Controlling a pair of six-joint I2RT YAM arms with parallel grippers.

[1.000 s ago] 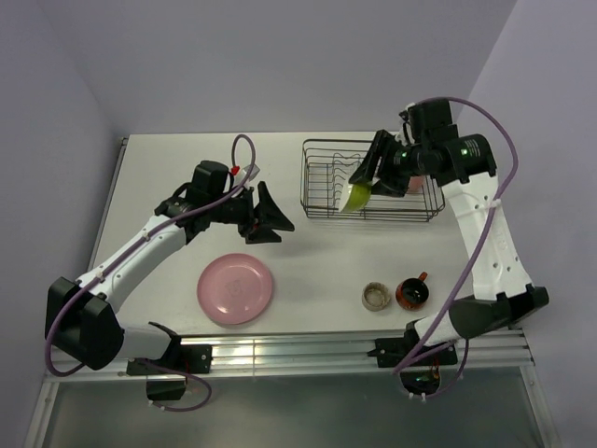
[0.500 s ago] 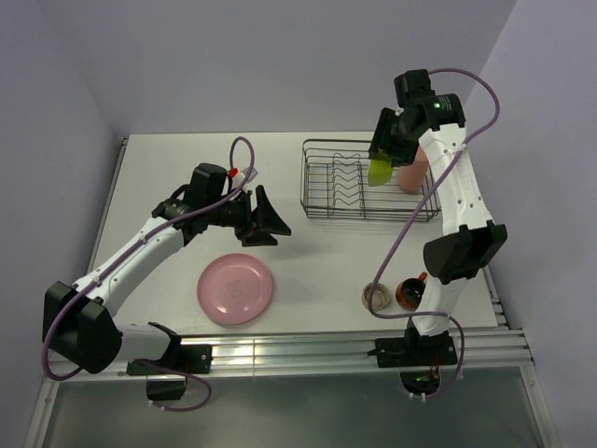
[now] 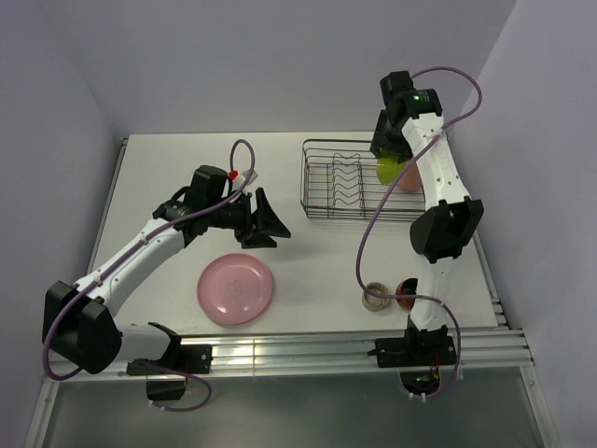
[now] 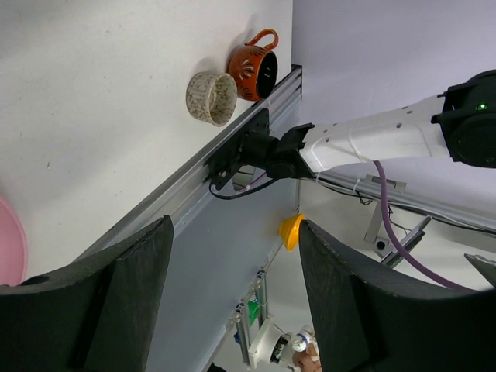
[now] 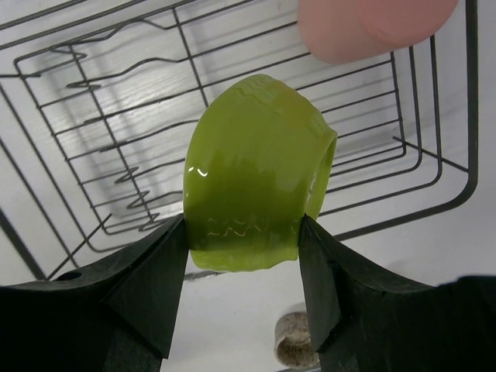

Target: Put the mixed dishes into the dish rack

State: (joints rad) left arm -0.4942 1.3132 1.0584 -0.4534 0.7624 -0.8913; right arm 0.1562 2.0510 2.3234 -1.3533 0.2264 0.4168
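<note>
Swung down and back since a second ago: right arm, now reared tall over the far right end of the rack (image 3: 305, 182), with the bowl (image 5: 248, 178) carried from the rack's middle toward that end. Right pincer (image 5: 242, 232) pinching the yellow-green bowl on edge by its outer sides, above the wire floor, near the pink tumbler (image 5: 372, 27) at the rack's right end. Left pincer (image 4: 234, 232) spread wide with nothing held, hovering over the worktop (image 3: 168, 159) between rack and plate (image 3: 235, 288), barely shifted. Plate flat near the front edge, left of centre. Speckled cup (image 4: 211, 98) and red mug (image 4: 252, 71) just beside each other near the front right edge.
</note>
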